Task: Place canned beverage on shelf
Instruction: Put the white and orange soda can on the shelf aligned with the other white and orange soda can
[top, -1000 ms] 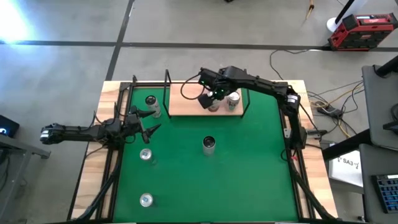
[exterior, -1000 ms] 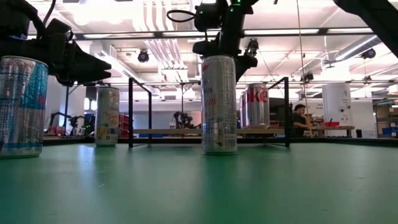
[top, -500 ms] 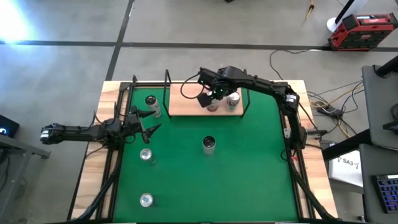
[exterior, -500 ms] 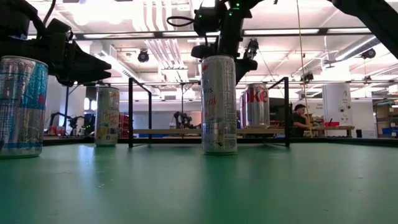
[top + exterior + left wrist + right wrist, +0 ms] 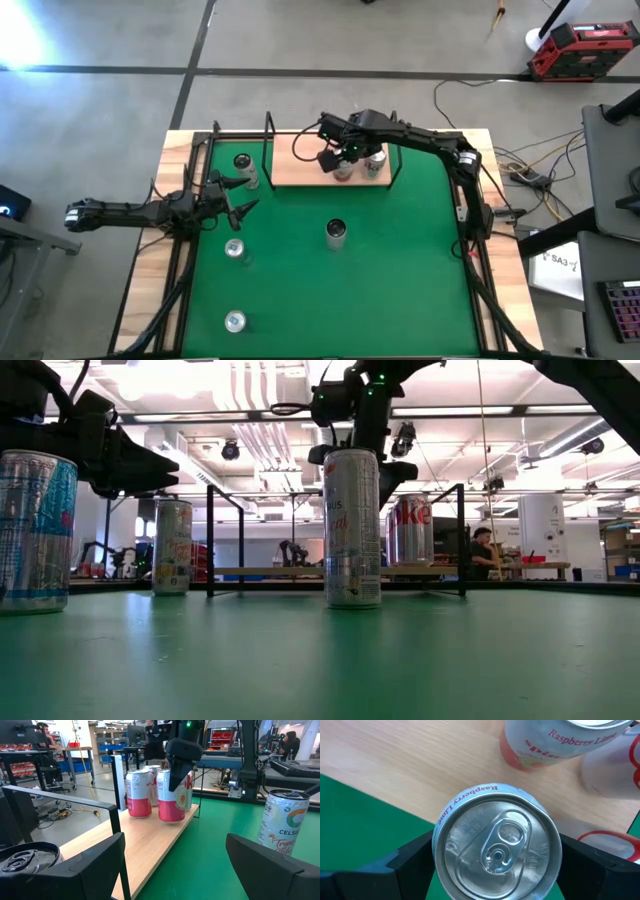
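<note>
The shelf (image 5: pixel 300 170) is a light-wood board in black rods at the table's far side. My right gripper (image 5: pixel 340 158) reaches down over it and is shut on a pink raspberry-lime can (image 5: pixel 497 845), which also shows in the left wrist view (image 5: pixel 171 800). Other cans (image 5: pixel 138 795) stand on the board behind it. In the low view a nearer can hides the held one. My left gripper (image 5: pixel 240 200) waits open and empty at the table's left, near a can (image 5: pixel 243 165). My right gripper pinches the can's upper wall (image 5: pixel 437 845) between its two fingers (image 5: pixel 410 860), one on each opposite side just below the rim. The fingers come from above, pointing down. The can is upright, with its base at the board's near edge (image 5: pixel 172 820).
Loose cans stand on the green mat at the centre (image 5: pixel 335 232), left (image 5: pixel 234 248) and near left (image 5: pixel 234 320). The shelf's black posts (image 5: pixel 392 165) rise beside the held can. A red-and-white can (image 5: pixel 375 160) stands close on its right. A person (image 5: pixel 484 550) sits beyond the table.
My right gripper has gone down a little over the shelf, with the can still between its fingers.
</note>
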Motion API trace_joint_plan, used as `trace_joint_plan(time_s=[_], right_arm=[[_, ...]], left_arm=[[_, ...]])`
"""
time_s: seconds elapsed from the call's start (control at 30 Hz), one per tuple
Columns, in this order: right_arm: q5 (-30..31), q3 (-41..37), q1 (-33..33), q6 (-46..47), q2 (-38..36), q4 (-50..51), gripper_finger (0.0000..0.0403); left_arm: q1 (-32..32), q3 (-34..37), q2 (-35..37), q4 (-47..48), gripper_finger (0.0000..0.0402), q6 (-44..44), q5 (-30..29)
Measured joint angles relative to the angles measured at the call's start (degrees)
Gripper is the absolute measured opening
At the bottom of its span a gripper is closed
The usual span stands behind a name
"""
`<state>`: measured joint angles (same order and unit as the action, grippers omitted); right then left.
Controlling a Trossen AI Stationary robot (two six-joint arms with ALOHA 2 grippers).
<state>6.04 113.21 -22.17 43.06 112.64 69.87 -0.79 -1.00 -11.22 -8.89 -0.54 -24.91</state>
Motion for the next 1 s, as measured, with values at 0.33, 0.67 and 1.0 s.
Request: trace_joint_plan(time_s=[0.33,0.67,1.0], right_arm=[[1.51,-1.09,0.00,0.90,0.00,-1.80,0.0326],[1.66,-3.23,-0.37,2.09,-0.22,-3.36,0.0326],[1.64,-3.15,-0.74,2.02,-0.44,-2.86,0.0326]], left_arm=[[0.02,-0.01,0.00,0.01,0.0332,0.00,0.00],[0.02,0.01,0.00,0.00,0.0332,0.00,0.00],[0.02,0.01,0.00,0.01,0.0332,0.00,0.00]])
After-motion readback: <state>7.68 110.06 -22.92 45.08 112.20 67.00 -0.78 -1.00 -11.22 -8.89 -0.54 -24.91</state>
